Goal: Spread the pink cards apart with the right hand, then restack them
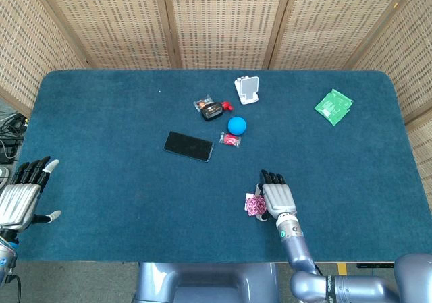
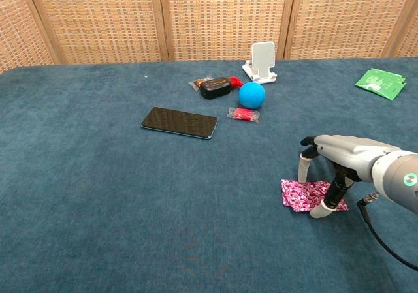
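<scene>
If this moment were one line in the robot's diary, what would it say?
step: spreading | right hand: fingertips pressing pink patterned cards on blue felt table | left hand: open, idle at table edge | cards: barely fanned

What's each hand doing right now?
Left hand: open, holding nothing, off the table's left edge.
Right hand: fingers spread, tips pressing on the pink cards, not gripping them.

The cards lie on the table under the right hand. The phone lies behind them to the left, the ball further behind.
</scene>
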You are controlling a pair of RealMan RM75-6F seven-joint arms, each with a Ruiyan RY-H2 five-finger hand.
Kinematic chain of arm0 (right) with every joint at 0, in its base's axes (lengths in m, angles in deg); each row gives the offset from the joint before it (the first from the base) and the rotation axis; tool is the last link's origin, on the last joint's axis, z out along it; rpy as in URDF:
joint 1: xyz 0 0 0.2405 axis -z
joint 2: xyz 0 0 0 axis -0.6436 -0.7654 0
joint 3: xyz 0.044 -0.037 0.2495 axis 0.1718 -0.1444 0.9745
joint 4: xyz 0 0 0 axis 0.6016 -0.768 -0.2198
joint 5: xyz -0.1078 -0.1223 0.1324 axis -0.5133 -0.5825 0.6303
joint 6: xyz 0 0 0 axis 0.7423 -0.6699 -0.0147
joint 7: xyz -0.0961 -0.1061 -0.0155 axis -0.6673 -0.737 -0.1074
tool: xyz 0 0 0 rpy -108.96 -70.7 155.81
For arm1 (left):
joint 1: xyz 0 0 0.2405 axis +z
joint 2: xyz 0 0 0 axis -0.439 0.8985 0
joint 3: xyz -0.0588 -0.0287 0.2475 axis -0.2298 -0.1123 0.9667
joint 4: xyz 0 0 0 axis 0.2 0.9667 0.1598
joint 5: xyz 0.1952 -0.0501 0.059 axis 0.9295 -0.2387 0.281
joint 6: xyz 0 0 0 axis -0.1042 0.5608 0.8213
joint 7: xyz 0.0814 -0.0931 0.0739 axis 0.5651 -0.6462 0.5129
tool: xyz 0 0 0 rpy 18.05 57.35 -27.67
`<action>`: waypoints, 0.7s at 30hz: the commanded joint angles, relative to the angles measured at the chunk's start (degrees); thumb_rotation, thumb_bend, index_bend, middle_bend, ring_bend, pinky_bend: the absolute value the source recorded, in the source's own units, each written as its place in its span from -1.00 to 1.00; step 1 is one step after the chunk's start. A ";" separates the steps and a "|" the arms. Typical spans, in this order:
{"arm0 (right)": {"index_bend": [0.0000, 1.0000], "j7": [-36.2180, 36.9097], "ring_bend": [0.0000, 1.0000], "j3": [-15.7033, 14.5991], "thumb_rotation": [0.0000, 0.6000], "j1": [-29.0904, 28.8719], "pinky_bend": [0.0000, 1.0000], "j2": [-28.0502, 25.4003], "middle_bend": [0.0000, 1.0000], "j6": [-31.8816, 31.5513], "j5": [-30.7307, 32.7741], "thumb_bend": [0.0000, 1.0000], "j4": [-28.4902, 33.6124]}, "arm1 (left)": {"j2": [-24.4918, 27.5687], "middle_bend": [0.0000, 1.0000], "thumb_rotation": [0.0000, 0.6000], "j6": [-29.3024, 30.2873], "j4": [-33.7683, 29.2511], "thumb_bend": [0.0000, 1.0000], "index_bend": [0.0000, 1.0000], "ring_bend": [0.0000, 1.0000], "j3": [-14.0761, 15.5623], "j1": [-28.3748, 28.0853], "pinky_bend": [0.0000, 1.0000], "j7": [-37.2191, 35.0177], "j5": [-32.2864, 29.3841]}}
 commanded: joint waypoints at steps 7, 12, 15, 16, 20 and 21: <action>-0.37 1.20 -1.00 0.48 1.00 0.36 -0.79 -0.11 -0.94 -0.45 -1.95 -0.45 0.49 | 0.03 -1.00 1.00 0.07 0.09 -1.00 -1.00 -1.00 -0.02 0.05 -1.00 -0.20 0.09; -0.37 1.69 -1.00 0.82 1.00 0.68 -0.79 -1.12 -0.94 -0.62 -2.33 -0.45 1.91 | 0.02 -1.00 1.00 0.12 0.07 -1.00 -1.00 -1.00 0.05 0.10 -1.00 -0.17 0.20; -0.37 2.56 -1.00 1.04 1.00 1.04 -0.79 -2.46 -0.94 -0.77 -3.44 -0.45 3.18 | -0.01 -1.00 1.00 0.23 -0.02 -1.00 -1.00 -1.00 0.08 0.15 -1.00 -0.05 0.30; -0.37 3.37 -1.00 1.18 1.00 1.25 -0.79 -3.21 -0.94 -0.69 -4.43 -0.45 3.59 | -0.04 -1.00 1.00 0.33 -0.07 -1.00 -1.00 -1.00 0.13 0.21 -1.00 0.03 0.43; -0.36 7.93 -1.00 1.23 1.00 2.13 -0.79 -6.57 -0.94 0.19 -11.01 -0.45 3.09 | -0.16 -1.00 1.00 0.90 -0.21 -1.00 -1.00 -1.00 0.24 0.47 -1.00 0.26 0.86; -0.36 9.44 -1.00 1.04 1.00 2.40 -0.80 -7.53 -0.94 0.42 -13.44 -0.45 2.30 | -0.20 -1.00 1.00 1.14 -0.21 -1.00 -1.00 -1.00 0.25 0.56 -1.00 0.30 1.02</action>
